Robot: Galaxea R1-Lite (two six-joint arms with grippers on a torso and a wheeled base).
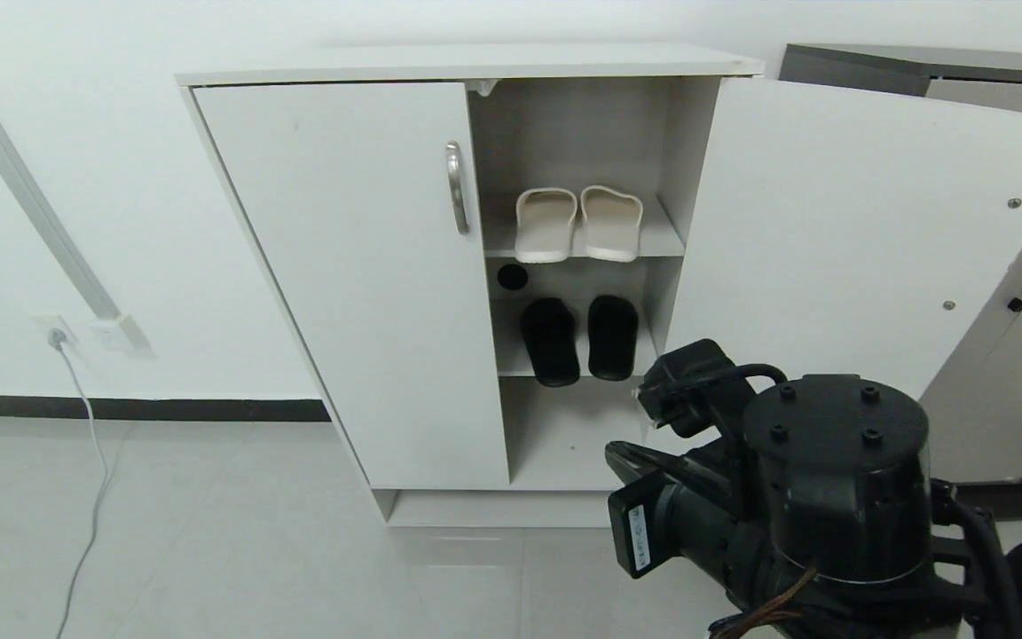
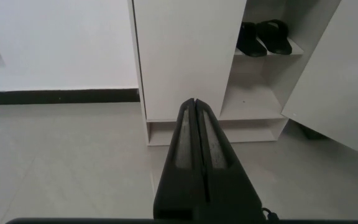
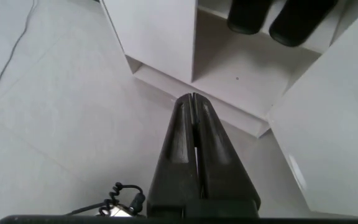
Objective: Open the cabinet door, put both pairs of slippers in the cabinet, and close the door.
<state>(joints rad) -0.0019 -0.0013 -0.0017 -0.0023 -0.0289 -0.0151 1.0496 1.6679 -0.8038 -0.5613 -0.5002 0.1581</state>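
Two pairs of slippers, four in all, are inside the cabinet (image 1: 475, 62). The white pair (image 1: 554, 226) lies on the upper shelf and the black pair (image 1: 551, 342) on the shelf below, each pair side by side with long axes running front to back. The right door (image 1: 830, 222) stands open. The left end effector (image 2: 193, 124) and the right end effector (image 3: 194, 124) are each pressed together and empty.
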